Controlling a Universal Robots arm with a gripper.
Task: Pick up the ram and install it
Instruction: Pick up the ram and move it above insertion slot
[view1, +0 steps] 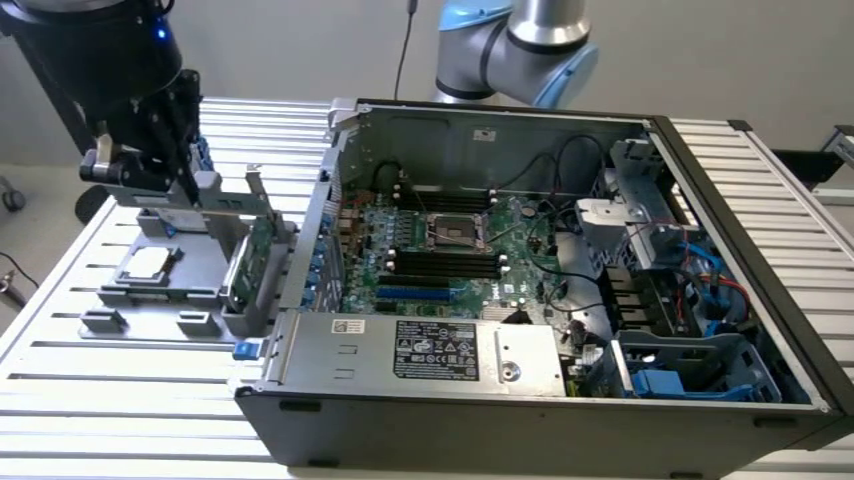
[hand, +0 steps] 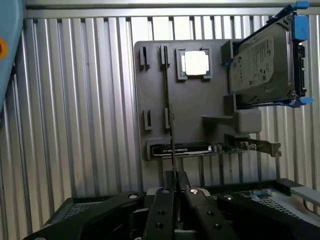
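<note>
Ram (hand: 169, 107): edge-on between my jaws, running straight out ahead over the grey holder (hand: 150, 85)
Jaws: clamped together on the ram's thin edge
Holder slots: directly beneath; clearance I cannot tell
Care: I judge a straight, untwisted lift avoids binding

A plain pale wall (view1: 267, 50) stands behind a broad worktable (view1: 120, 400) of ribbed, silvery metal slats running side by side, soft even light lies over it all with only faint shadows, and at the exterior view's left a strip of grey floor (view1: 34, 235) shows beside the table's edge.
</note>
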